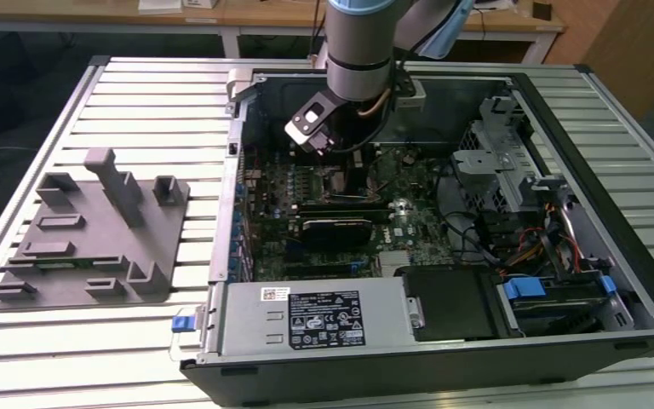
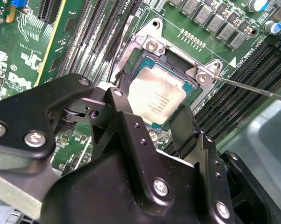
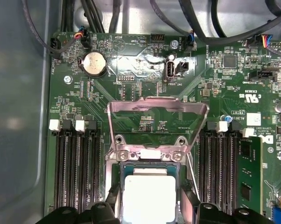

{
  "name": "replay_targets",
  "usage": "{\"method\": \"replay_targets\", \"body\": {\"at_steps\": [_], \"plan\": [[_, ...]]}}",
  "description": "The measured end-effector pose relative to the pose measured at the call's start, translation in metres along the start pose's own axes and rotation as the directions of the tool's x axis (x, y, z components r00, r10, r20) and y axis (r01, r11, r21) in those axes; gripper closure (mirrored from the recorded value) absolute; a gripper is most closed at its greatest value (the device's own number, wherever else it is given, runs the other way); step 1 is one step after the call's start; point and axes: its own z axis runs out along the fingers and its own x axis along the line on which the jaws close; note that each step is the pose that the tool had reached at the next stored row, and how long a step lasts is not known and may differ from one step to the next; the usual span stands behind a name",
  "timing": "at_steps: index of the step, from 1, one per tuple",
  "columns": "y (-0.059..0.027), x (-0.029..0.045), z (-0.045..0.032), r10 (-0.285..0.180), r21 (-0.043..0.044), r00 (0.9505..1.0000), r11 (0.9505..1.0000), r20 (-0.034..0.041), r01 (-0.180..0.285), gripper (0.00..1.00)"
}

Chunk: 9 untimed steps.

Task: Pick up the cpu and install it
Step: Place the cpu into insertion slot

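Well apart from the socket (image 2: 196,74), toward the exterior view's left, one grey tray (image 1: 88,247) with upright posts lies on the slatted table (image 1: 146,94). It sits outside the one open computer case (image 1: 418,375). Over the socket, the arm's single gripper (image 2: 154,101) reaches down into the case.

The one cpu (image 3: 150,193) lies inside the socket, silvery top up. As far as both wrist views show, it sits level with the socket's rim. The two black fingers (image 2: 126,121) stand on either side of it, spread about the chip's width. A thin dark strip shows between one finger and the chip's edge, so I judge the jaws parted and holding nothing, though the other side's contact is hidden.

The socket's one hinged load frame (image 3: 157,114) stands raised at its hinge side, where two screws (image 3: 124,154) fasten it. One thin lever rod (image 2: 252,88) juts out just beside the socket. Banks of memory slots (image 3: 77,168) flank the socket on two sides, and one coin cell (image 3: 94,64) sits beyond the raised frame.

By my reading, the step in hand is the very end of placing: the chip is in its seat and the frame is not yet closed. Any move from here calls for the chip to stay flat and square, with no sideways nudge from the fingers.
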Motion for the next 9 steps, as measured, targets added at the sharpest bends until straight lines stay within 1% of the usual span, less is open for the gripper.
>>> {"method": "replay_targets", "body": {"at_steps": [4, 9], "plan": [[0.0001, -0.0001, -0.0039, 0.0, 0.0, 1.0, 1.0, 0.0, 0.0, 0.38], [0.0002, -0.0001, -0.0041, 0.0, 0.0, 1.0, 1.0, -0.0001, 0.0, 0.38]]}}
